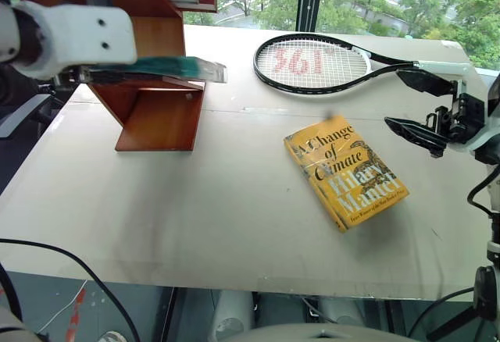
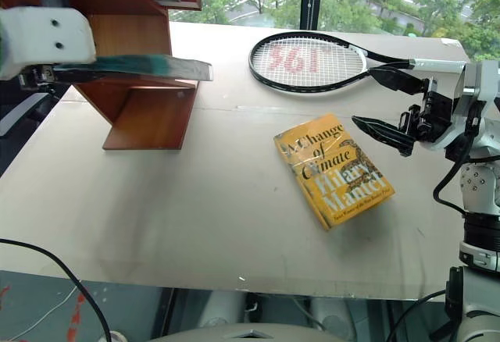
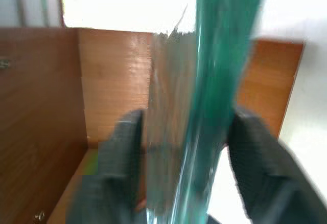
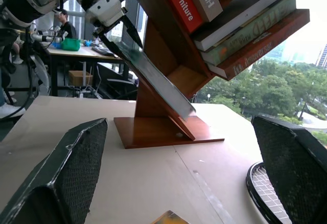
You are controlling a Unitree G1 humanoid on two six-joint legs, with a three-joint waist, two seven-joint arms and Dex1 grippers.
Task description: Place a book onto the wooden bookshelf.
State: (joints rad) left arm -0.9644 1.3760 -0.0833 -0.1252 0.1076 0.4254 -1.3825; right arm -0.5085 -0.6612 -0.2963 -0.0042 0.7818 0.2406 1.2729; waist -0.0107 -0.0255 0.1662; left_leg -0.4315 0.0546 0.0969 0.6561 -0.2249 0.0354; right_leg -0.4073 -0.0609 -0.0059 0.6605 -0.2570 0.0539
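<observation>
The teal-green book [image 1: 180,67] juts out slantwise from the wooden bookshelf [image 1: 160,115] at the table's far left. In the right wrist view the book [image 4: 153,78] leans down along the shelf's slanted panel, its lower end by the base board [image 4: 158,129]. My left gripper [image 3: 186,115] is at the book's upper end. Its black fingers [image 3: 122,152] stand apart on either side of the thin book [image 3: 214,81], wider than the book is thick. My right gripper [image 1: 393,98] hovers open and empty at the right, above the table, pointing left.
A yellow book [image 1: 344,172] lies flat right of the table's middle. A tennis racket [image 1: 312,62] lies at the far edge. Several books [image 4: 230,19] are stacked on the upper shelf. A black cable [image 1: 78,268] hangs below the table's [image 1: 195,225] near edge.
</observation>
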